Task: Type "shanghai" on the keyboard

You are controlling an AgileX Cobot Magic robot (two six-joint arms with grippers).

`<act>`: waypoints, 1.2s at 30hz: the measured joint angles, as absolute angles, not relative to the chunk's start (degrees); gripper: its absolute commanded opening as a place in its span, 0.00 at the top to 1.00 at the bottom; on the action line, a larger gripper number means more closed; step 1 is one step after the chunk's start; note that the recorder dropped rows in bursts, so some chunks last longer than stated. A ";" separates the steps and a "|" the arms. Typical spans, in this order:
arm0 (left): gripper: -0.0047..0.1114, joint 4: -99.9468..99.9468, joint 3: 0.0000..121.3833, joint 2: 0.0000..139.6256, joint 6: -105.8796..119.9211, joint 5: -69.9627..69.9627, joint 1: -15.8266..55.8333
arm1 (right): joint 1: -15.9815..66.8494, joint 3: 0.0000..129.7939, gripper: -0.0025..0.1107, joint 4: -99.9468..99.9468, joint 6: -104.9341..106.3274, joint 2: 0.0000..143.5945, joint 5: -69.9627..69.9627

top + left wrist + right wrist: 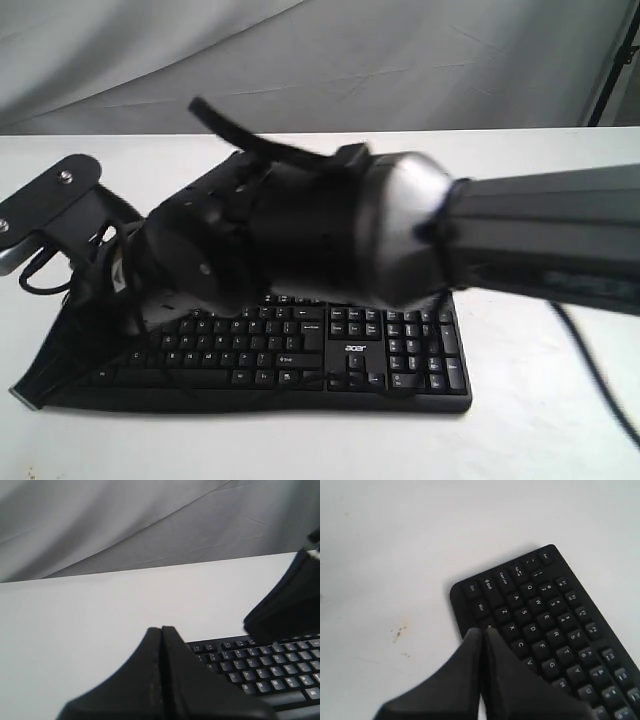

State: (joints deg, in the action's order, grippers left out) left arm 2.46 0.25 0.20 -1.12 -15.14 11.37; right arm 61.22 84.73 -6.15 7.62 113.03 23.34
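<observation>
Black right hand (482, 635), fingers pressed together, pointed at the near edge of the keyboard (545, 625). Its key rows ran diagonally away past the tip, with Win just ahead. Farther off, the left hand (161, 632), also closed, hung beside the keyboard's end over the white worktop (75, 630).

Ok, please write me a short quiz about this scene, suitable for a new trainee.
1. True or false: the right fingers are closed together.
2. Which name does the logo on the keyboard show? A) acer B) dell C) hp
3. Fill in: the keyboard lies on a ____ table.
Key: 1 true; 2 A; 3 white.
</observation>
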 measured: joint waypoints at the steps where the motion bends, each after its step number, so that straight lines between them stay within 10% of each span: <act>1: 0.96 2.46 0.25 0.20 -1.12 -15.14 11.37 | 61.22 85.94 0.98 -6.15 7.97 114.74 23.42; 36: 0.96 2.46 0.25 0.20 -1.12 -15.14 11.37 | 57.72 100.36 0.98 -5.25 11.62 135.33 18.74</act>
